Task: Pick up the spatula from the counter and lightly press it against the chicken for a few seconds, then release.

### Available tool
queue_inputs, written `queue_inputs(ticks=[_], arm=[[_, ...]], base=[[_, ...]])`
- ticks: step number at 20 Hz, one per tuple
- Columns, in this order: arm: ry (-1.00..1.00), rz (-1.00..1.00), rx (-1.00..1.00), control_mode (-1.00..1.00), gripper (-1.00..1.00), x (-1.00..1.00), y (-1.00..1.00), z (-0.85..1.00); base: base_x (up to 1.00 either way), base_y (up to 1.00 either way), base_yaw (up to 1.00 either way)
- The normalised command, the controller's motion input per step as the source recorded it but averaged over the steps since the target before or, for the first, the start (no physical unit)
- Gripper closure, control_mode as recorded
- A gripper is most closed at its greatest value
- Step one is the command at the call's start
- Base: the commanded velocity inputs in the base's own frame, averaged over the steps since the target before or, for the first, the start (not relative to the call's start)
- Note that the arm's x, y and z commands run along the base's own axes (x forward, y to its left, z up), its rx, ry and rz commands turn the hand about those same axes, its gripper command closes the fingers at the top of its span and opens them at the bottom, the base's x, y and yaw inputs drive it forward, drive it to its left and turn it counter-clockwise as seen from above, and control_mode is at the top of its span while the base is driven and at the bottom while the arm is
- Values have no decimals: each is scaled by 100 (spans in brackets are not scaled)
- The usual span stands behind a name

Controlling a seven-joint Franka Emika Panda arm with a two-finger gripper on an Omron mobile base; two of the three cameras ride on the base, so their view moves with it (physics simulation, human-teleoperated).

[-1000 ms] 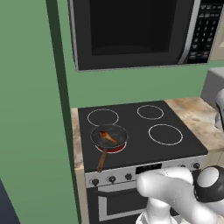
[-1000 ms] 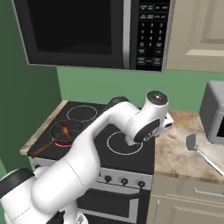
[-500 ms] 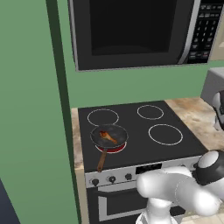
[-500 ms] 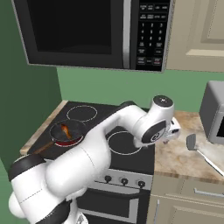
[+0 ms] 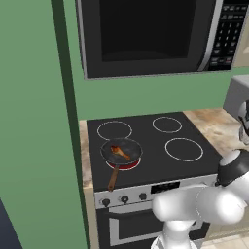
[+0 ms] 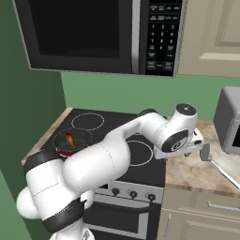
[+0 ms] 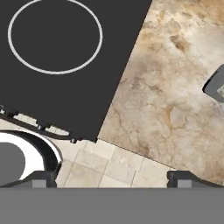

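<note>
The spatula [image 6: 206,153] lies on the marble counter [image 6: 197,171] right of the stove, grey head toward the stove and thin handle running to the front right. Its head [image 7: 216,86] peeks in at the right edge of the hand view. My gripper [image 7: 113,179] hangs above the counter by the stove's front right corner, open, with nothing between its widely spread fingertips [image 7: 43,178]. My hand [image 6: 187,139] sits just left of the spatula's head. The browned chicken [image 5: 119,152] lies in a dark pan [image 5: 132,148] on the front left burner.
The black stove top [image 5: 155,146] has round burner rings. A microwave [image 6: 93,33] hangs above it. A grey appliance [image 6: 230,121] stands on the counter at the far right, behind the spatula. A green wall [image 5: 34,121] closes the left side.
The arm has swung right, off the stove and over the counter, bringing the hand close to the spatula's head. Pan, chicken and spatula have not moved.
</note>
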Motion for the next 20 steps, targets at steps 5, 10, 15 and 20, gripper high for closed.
queue_inputs(ticks=[5, 10, 15, 20], arm=[[0, 11, 5, -100, -100, 0, -64, -7], [2, 11, 1, -100, -100, 5, -59, -11], [4, 9, 2, -100, -100, 10, -57, -11], [5, 4, 4, -100, -100, 12, -39, -9]], base=[[0, 0, 0], [0, 0, 0], [0, 0, 0], [0, 0, 0]])
